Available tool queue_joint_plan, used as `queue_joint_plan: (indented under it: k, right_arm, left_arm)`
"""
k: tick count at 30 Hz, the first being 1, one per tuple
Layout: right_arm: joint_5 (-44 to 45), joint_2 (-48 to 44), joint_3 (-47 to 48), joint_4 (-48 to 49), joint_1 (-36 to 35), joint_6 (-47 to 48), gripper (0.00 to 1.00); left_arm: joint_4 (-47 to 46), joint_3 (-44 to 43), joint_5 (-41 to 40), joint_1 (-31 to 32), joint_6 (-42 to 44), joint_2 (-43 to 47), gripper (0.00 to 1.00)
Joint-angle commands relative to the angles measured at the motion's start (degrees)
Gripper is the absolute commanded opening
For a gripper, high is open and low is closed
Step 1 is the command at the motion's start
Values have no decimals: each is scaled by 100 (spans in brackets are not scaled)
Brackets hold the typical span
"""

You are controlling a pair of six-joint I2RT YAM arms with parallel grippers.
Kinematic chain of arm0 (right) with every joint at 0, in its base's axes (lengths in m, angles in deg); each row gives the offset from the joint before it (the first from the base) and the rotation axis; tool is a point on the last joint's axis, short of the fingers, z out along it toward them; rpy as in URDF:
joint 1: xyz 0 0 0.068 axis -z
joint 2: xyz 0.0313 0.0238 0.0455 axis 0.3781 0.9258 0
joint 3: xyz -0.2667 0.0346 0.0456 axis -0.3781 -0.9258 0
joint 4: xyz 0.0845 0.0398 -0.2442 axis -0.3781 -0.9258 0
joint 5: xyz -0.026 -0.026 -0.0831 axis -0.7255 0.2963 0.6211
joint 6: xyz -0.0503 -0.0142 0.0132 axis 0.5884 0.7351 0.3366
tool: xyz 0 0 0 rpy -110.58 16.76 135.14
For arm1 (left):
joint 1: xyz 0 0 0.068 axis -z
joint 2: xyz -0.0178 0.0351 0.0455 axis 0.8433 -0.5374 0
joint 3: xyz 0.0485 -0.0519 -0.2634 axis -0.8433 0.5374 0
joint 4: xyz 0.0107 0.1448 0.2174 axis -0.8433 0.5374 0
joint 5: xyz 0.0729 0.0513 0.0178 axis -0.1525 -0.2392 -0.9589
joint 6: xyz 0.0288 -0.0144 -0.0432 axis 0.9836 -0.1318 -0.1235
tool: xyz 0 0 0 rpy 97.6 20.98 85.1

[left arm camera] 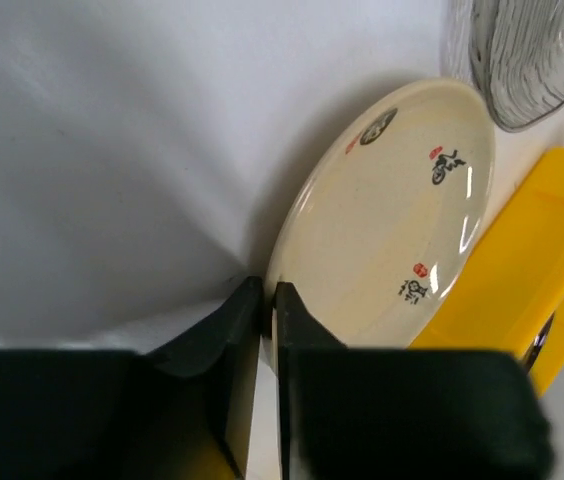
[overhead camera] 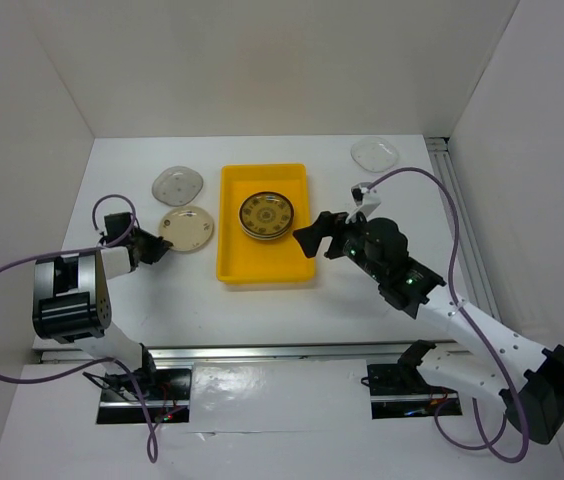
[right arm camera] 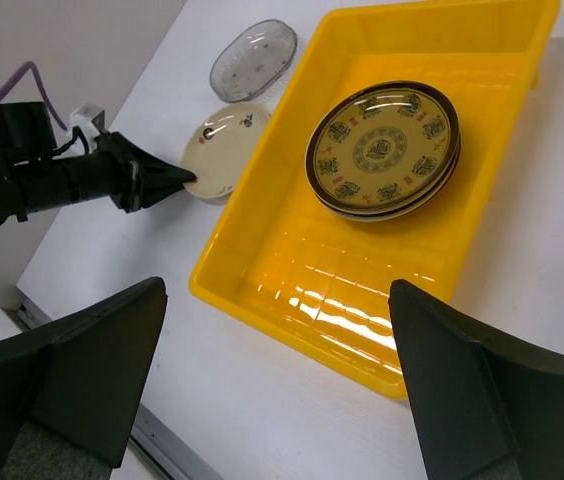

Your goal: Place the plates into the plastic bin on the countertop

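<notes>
L gripper (left arm camera: 268, 300) fingers pinch near rim of cream plate (left arm camera: 392, 220) beside yellow bin (overhead camera: 234, 262), R gripper (overhead camera: 305, 240) wide open at bin's right rim, brown plates (overhead camera: 265, 214) stacked inside

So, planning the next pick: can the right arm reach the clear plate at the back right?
Probably yes: the clear plate lies alone on the countertop, nothing between it and the open, empty right pincer.

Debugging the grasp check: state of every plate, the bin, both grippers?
yellow bin: holds one stack.
brown plates: stacked in yellow bin.
cream plate: outside it, rim pinched.
left gripper: shut on cream plate.
grey plate: loose, outside.
clear plate: loose, far right.
right gripper: open, empty.
</notes>
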Motion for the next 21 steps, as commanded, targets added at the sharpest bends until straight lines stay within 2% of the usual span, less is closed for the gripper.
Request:
queue_joint_plan:
  k: [1, 2, 4, 5, 10, 14, 15, 16, 19, 21]
  right_arm:
    - [124, -262, 17, -153, 55, -2, 99]
    - [124, -332, 16, -153, 55, -2, 99]
    - [177, -394, 16, -276, 117, -2, 99]
    - [177, -446, 68, -276, 169, -2, 99]
    - [177, -561, 130, -487, 363, 50, 99]
    - [177, -684, 192, -689, 573, 50, 99]
    - [177, -684, 192, -742, 626, 50, 99]
    - [177, -754, 244, -742, 626, 50, 99]
    - [229, -842, 245, -865, 705, 50, 99]
    - [229, -895, 192, -918, 776, 50, 99]
  left_arm:
    - [708, 10, -201, -76, 77, -254, 19]
    - [709, 10, -201, -76, 25, -254, 13]
    - [709, 10, -201, -76, 24, -254, 7]
    - [778, 10, -201, -76, 24, -254, 0]
    - [910, 203, -148, -76, 77, 201, 0]
    - [1306, 431, -217, -76, 77, 1588, 0]
    - [1420, 432, -305, -7, 77, 2288, 0]
    - [1577, 319, -419, 46, 77, 2625, 0]
    - [2070, 37, -955, 396, 199, 3574, 0]
    - [2229, -297, -940, 573, 278, 3683, 0]
